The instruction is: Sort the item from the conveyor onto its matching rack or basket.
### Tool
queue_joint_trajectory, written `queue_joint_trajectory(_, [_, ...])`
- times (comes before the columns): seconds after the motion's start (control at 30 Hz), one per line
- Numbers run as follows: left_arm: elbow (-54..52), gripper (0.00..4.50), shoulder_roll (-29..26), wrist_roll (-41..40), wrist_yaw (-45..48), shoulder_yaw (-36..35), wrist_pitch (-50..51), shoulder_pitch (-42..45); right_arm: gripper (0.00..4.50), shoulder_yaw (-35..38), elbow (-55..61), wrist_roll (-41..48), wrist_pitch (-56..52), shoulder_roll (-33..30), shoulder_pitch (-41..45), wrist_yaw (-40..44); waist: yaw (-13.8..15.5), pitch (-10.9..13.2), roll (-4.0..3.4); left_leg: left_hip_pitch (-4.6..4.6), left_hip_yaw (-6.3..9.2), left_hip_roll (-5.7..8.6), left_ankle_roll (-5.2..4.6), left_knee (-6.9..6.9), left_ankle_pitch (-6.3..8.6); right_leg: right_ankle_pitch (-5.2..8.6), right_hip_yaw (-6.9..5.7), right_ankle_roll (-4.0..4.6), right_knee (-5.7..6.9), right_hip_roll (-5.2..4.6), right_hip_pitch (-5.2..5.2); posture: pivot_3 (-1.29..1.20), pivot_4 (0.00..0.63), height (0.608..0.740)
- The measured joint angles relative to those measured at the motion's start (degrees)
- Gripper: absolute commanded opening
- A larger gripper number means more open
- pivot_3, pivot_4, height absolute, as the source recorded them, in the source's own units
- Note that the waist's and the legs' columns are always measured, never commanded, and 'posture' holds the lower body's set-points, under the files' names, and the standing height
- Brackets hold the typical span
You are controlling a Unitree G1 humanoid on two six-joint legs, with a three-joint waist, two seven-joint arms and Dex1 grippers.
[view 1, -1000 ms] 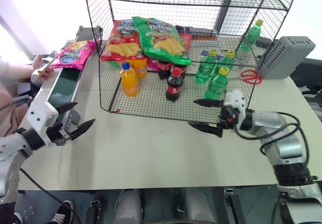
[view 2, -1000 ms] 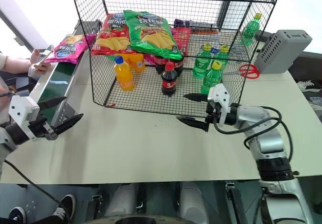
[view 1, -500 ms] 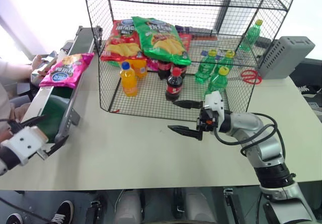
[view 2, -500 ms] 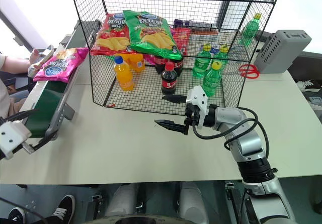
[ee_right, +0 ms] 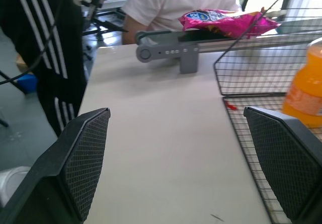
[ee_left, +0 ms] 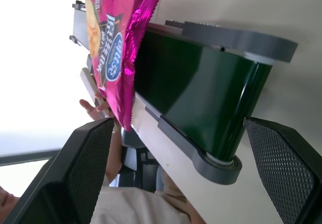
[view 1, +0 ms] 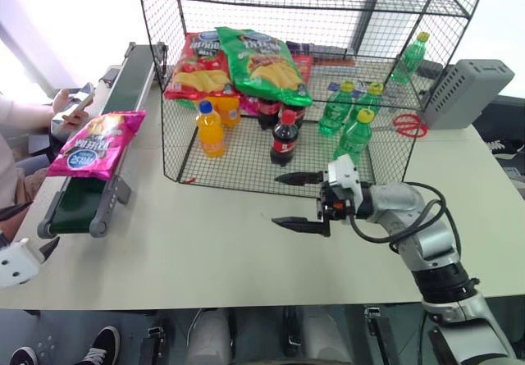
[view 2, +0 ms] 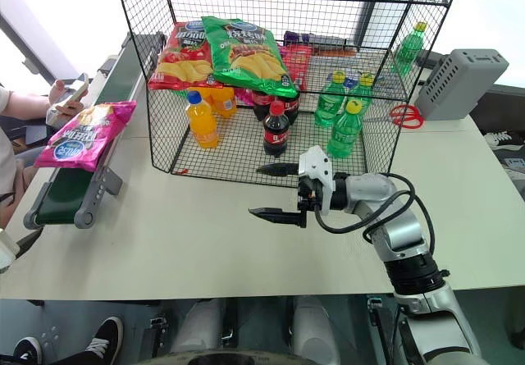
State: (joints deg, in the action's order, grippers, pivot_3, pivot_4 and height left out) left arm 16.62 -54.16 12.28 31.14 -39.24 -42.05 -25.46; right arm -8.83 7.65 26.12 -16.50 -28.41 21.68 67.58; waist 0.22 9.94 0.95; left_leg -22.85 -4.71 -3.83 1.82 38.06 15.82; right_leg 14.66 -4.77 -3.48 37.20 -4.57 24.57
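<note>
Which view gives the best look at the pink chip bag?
The left wrist view: the pink chip bag is large there, logo readable, lying on the conveyor. The eye views show it small; the right wrist view shows it at a low slant.

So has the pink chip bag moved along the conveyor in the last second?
Yes. The pink chip bag has travelled down the conveyor toward its near end, away from the black wire rack, whose far left corner it lay beside.
</note>
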Motion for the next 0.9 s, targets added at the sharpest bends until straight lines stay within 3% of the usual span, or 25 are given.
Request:
queue_joint_trajectory(0.63, [2.64,4.41,-2.15,1.38,-4.28,7.38,0.56,5.37,4.44,0.41,0.13,-0.19,0.18,-1.48,-0.13,-0.21,0.0,-0.01,0.02,0.0,-0.02,0.0,0.0,-0.01,0.0,-0.01,-0.02,-0.01,0.02,0.01,0.01,0.0,0.15,0.74])
queue_joint_trajectory(0.73, [3.08,3.57,-2.16,0.56,-4.03,8.77,1.18,6.37,4.5,0.61,0.07,-0.33,0.59,-1.87,-0.13,-0.52,-0.01,-0.01,0.01,0.0,-0.04,0.0,0.0,-0.01,0.0,-0.01,-0.02,-0.01,0.01,0.0,0.01,0.0,0.15,0.74])
queue_joint_trajectory(0.9, [3.16,1.03,-2.15,-1.77,-3.14,9.37,1.89,7.24,4.5,0.92,-0.34,-1.15,1.42,-1.99,-0.13,-0.98,-0.01,-0.01,0.01,0.0,-0.03,0.0,0.0,-0.01,0.0,-0.01,-0.02,-0.01,0.02,0.0,0.01,0.0,0.15,0.74])
